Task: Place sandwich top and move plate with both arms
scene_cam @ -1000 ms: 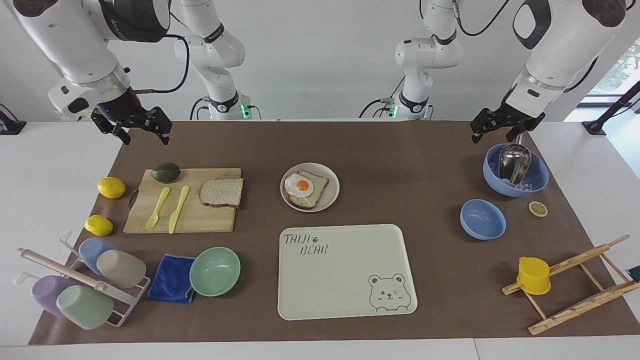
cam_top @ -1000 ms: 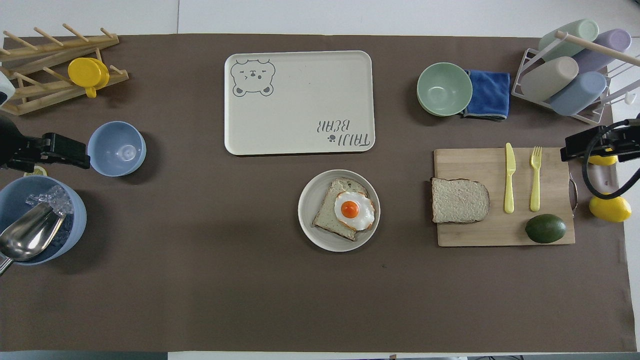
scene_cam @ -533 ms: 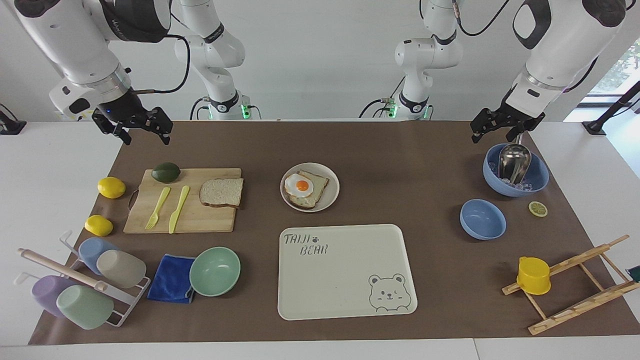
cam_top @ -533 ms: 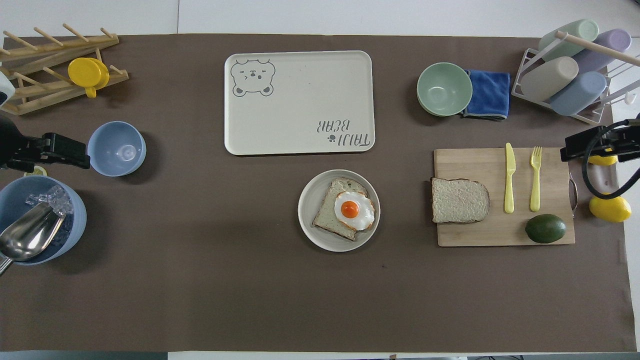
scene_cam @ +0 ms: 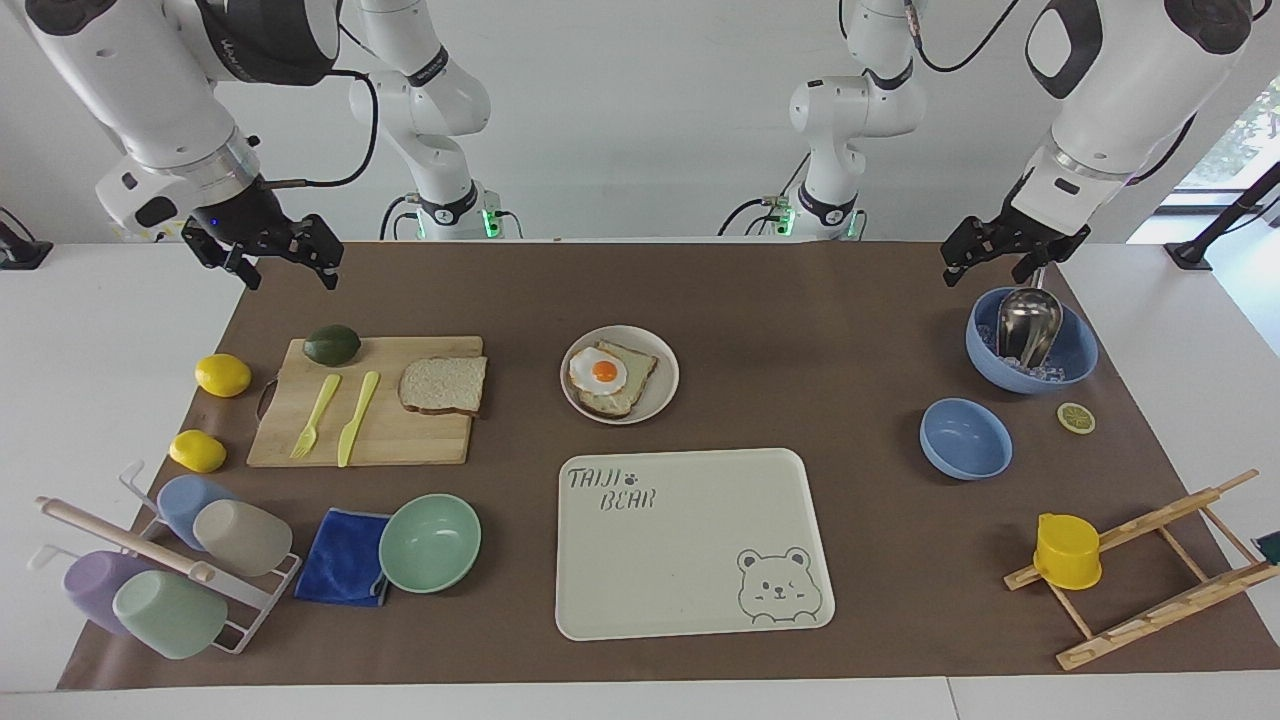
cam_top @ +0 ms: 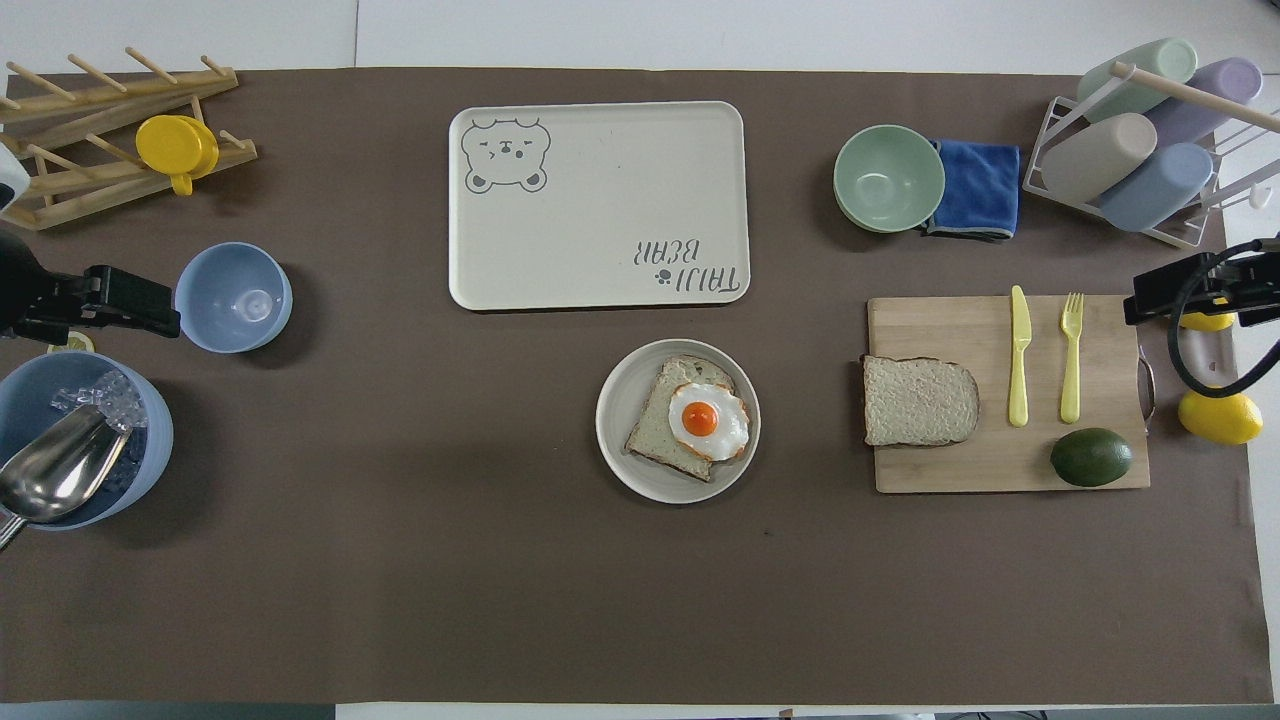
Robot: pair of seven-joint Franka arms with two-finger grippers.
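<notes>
We are seeing the sandwich top (scene_cam: 443, 385) lying flat on the cutting board (scene_cam: 420, 440), ready to be picked, while the plate (scene_cam: 664, 395) is sitting mid-table with egg toast (scene_cam: 610, 378) on it, just nearer the robots than the tray (scene_cam: 690, 560). The right gripper (scene_cam: 284, 263) is hanging spread open and empty over the mat's edge; the left gripper (scene_cam: 990, 262) is waiting above the ice bowl (scene_cam: 1075, 362), and its jaws are open. In the overhead view both grippers are getting cropped

I get bright, even light from above; the bowls (cam_top: 233, 297) and plate (cam_top: 618, 440) cast soft, short shadows on the brown mat (cam_top: 400, 560). Both views look sharp, with daylight at a window (scene_cam: 1235, 140).
</notes>
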